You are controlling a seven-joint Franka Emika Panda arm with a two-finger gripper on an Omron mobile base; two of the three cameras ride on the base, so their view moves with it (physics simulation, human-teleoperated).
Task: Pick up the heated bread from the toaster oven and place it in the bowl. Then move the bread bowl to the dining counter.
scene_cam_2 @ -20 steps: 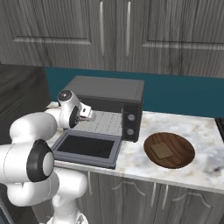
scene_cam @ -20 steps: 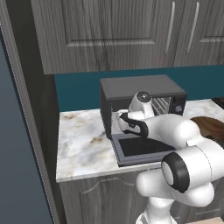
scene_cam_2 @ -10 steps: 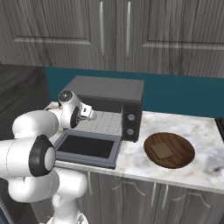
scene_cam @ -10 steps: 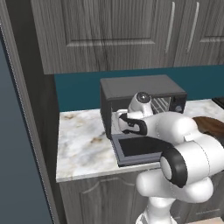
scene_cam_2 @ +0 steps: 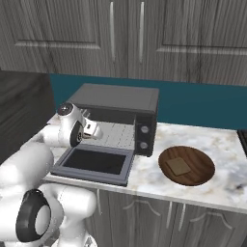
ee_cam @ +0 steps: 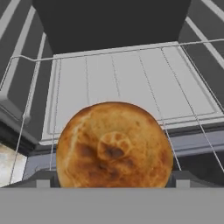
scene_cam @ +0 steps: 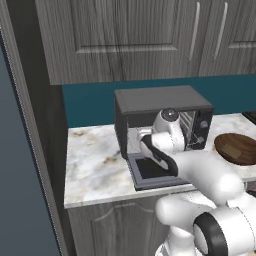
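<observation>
The heated bread (ee_cam: 113,146), a round orange-brown bun, sits between my fingertips (ee_cam: 43,180) with the gripper (ee_cam: 113,179) shut on it. It hangs just above the front of the wire rack (ee_cam: 131,83), at the mouth of the dark grey toaster oven (scene_cam: 160,100). The oven's glass door (scene_cam_2: 94,164) lies dropped open on the counter. From the right base view my gripper (scene_cam_2: 94,131) is at the oven opening, over the door. The dark brown bowl (scene_cam_2: 185,166) stands on the counter right of the oven (scene_cam_2: 116,99), with a flat tan square (scene_cam_2: 178,165) in it. The dining counter is out of view.
The marble counter (scene_cam: 95,170) holds oven and bowl (scene_cam: 237,148). Grey wall cabinets (scene_cam_2: 144,38) hang above the oven, with a teal backsplash (scene_cam_2: 202,103) behind. A tall dark panel (scene_cam: 35,125) closes off the counter's left end.
The hand has drawn back a little from the oven opening toward the base with the bread in it. Oven, door and bowl have not moved.
</observation>
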